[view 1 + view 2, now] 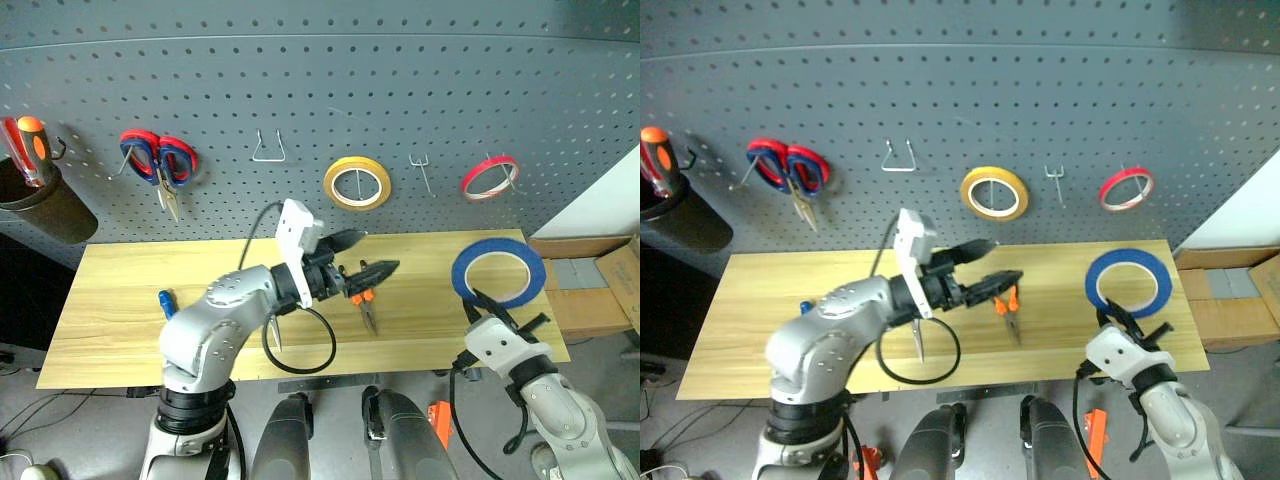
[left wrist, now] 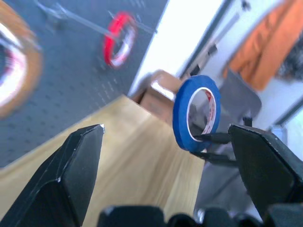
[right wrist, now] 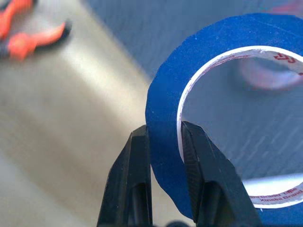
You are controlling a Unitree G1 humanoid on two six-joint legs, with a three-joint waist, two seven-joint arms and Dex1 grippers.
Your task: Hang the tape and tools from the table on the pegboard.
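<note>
My right gripper (image 3: 165,131) is shut on the rim of the blue tape (image 1: 497,272), holding the roll upright above the table's right end, in front of the pegboard (image 1: 300,80). My left gripper (image 1: 364,255) hangs open and level over the middle of the table (image 1: 120,290), with nothing between its fingers. Just below it the pliers (image 1: 366,306) with orange-and-black handles lie on the wood. The blue-handled screwdriver (image 1: 165,300) lies at the left. A thin pointed blade (image 1: 918,342) shows under my left forearm; its handle is hidden.
On the pegboard hang red-and-blue scissors (image 1: 160,165), a yellow tape roll (image 1: 357,183) and a red tape roll (image 1: 489,177). Bare hooks (image 1: 268,148) (image 1: 421,170) sit between them. A dark holder (image 1: 40,200) with screwdrivers hangs far left. Cardboard boxes (image 1: 600,280) stand right of the table.
</note>
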